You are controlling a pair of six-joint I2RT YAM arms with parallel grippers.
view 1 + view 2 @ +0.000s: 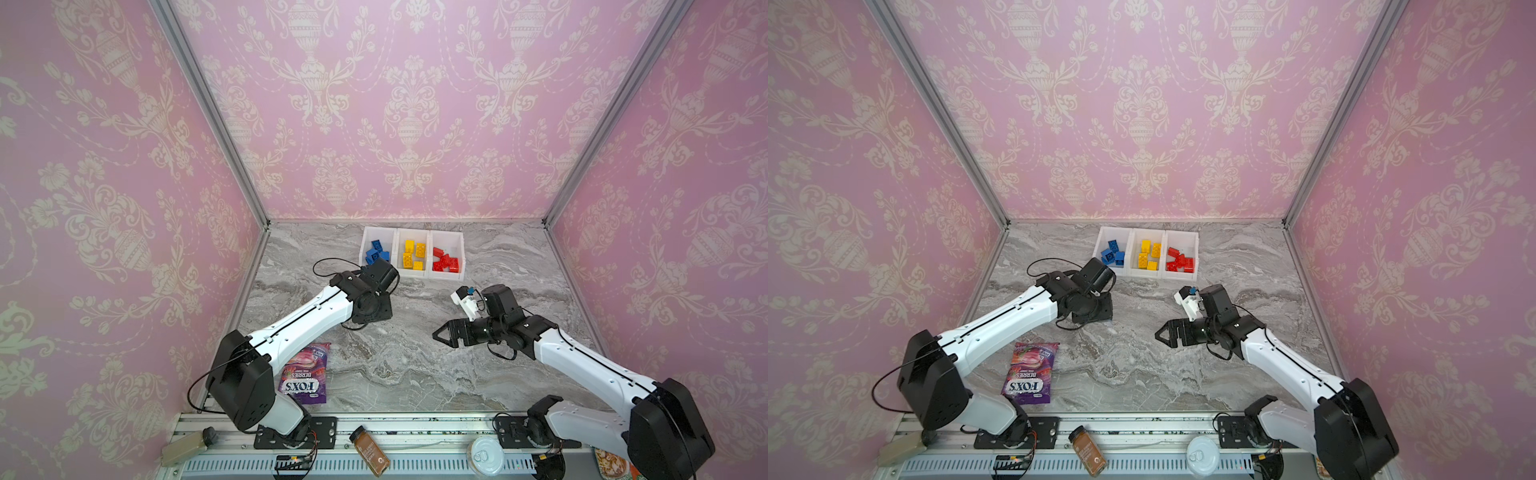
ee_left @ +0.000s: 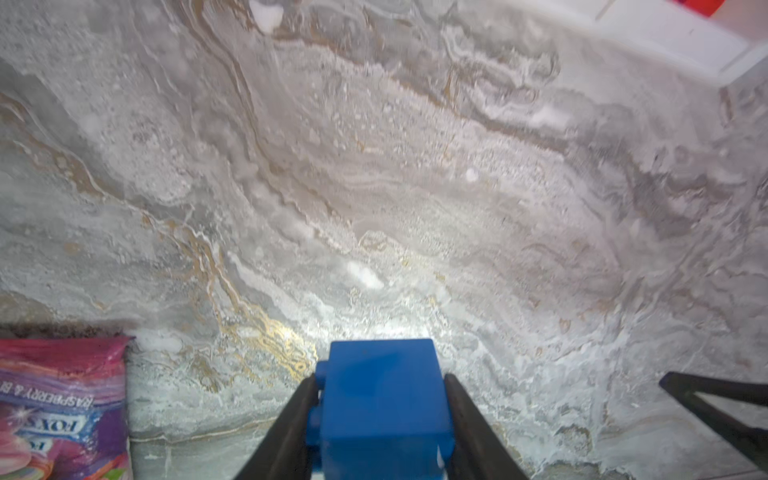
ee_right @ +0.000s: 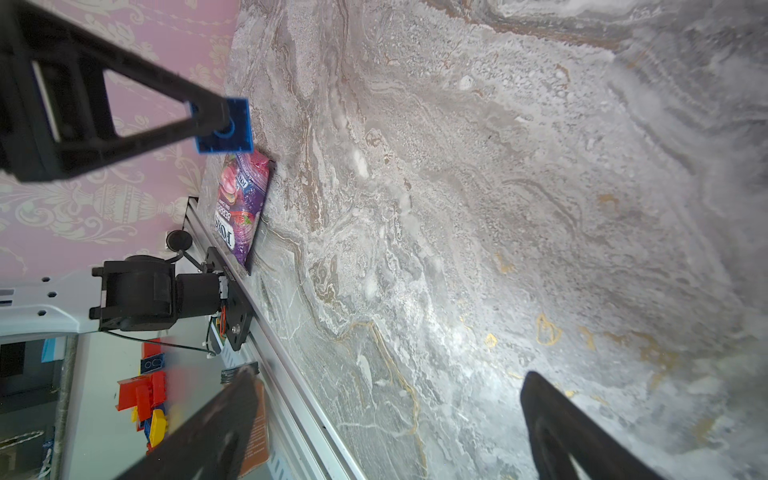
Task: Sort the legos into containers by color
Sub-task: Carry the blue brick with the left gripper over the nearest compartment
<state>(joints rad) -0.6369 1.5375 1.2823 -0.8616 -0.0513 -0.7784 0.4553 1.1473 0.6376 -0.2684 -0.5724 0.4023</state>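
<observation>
Left wrist view: the chunky blue plastic brick (image 2: 384, 411) sits clamped between the left jaws, while the right jaws stand apart.

Pink wallpaper (image 1: 407, 104) with cream urns on three sides of me, boxing in the marble table (image 1: 415, 374). Grey metal posts (image 1: 208, 108) climb from the table's two far corners. A metal rail (image 1: 436, 436) runs along the table's near edge. Light's soft and even up top, with a bright white glare (image 2: 374, 328) down on the table.
</observation>
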